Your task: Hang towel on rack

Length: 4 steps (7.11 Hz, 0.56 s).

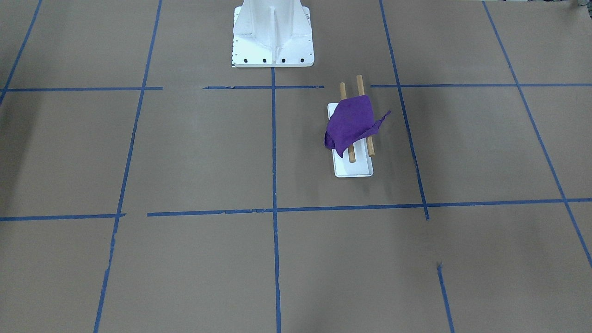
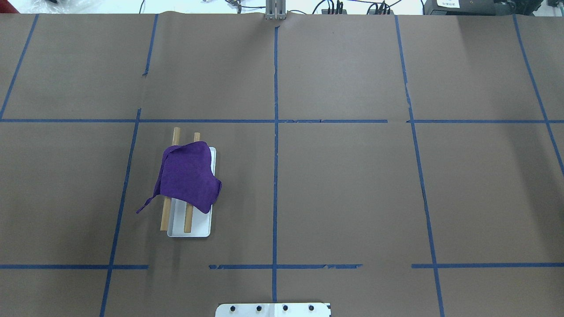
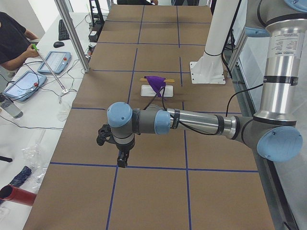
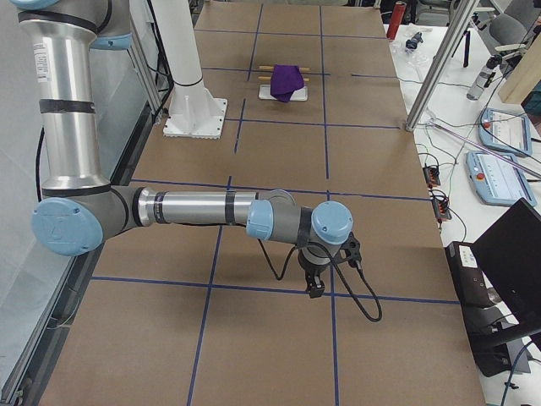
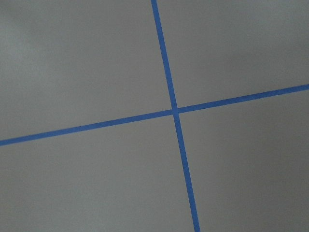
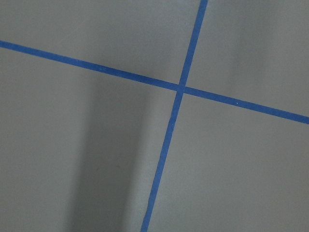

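Draping across both dowels [image 2: 176, 134] of the rack [image 2: 199, 225], the towel [image 2: 189, 176] looks hung, though bunched and lopsided. In the overhead view the rack stands at about 9 o'clock from the middle of the counter [image 2: 343, 189]. A thin corner [image 2: 146, 205] of the cloth trails off toward 8 o'clock, and a fuller fold sags toward 5 o'clock over the white base [image 1: 354, 170]. My worry is that uneven weight: a small jolt could let the heavier fold drag the cloth off the smooth wood. The rack looks light, so a knock might also tip or shift it. Both arms are well apart from it, seen only from the side cameras. The left tool [image 3: 123, 159] and the right tool [image 4: 314, 286] each hang over bare counter, and I cannot tell how far either is open. Neither appears to carry anything. A careless sweep past the rack would be the likeliest cause of trouble.
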Motion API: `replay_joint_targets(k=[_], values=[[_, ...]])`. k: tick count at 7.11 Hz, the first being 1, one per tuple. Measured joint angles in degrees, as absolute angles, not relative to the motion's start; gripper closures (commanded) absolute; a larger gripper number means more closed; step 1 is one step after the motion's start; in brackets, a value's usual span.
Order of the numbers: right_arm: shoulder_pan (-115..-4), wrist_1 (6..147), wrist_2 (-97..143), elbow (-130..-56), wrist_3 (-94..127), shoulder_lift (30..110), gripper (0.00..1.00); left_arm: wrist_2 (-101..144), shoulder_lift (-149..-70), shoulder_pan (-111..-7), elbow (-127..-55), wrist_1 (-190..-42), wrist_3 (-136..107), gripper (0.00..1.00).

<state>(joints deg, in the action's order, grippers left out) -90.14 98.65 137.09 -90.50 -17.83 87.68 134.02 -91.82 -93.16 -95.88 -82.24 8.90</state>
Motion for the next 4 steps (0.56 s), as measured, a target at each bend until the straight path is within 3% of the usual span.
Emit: replay_joint_targets(k=[4], values=[[-86.4, 98.8, 135.8, -94.6, -11.6, 87.9, 0.0, 134.5, -91.9, -91.8, -96.5, -84.7, 2.1, 0.0]])
